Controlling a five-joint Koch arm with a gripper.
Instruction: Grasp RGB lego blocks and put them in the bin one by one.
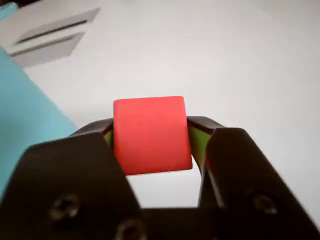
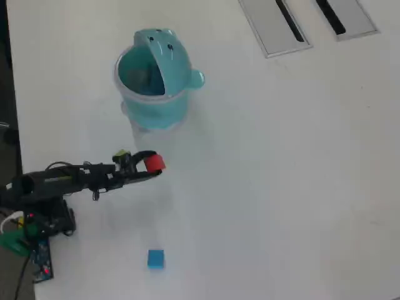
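Note:
A red lego block [image 1: 150, 135] sits squeezed between my two black jaws, filling the middle of the wrist view. From overhead, my gripper [image 2: 150, 164] is shut on that red block [image 2: 154, 163], held above the white table a little below the bin. The round teal bin [image 2: 155, 80] stands with its lid flipped open, cartoon face showing and a small knob on its right side. Its teal side [image 1: 25, 115] shows at the left edge of the wrist view. A blue lego block [image 2: 155, 259] lies alone on the table near the bottom of the overhead view.
Two grey slotted panels [image 2: 306, 22] lie flush in the table at the top right of the overhead view, and both appear top left in the wrist view. The arm's base with wiring [image 2: 34, 234] sits at the lower left edge.

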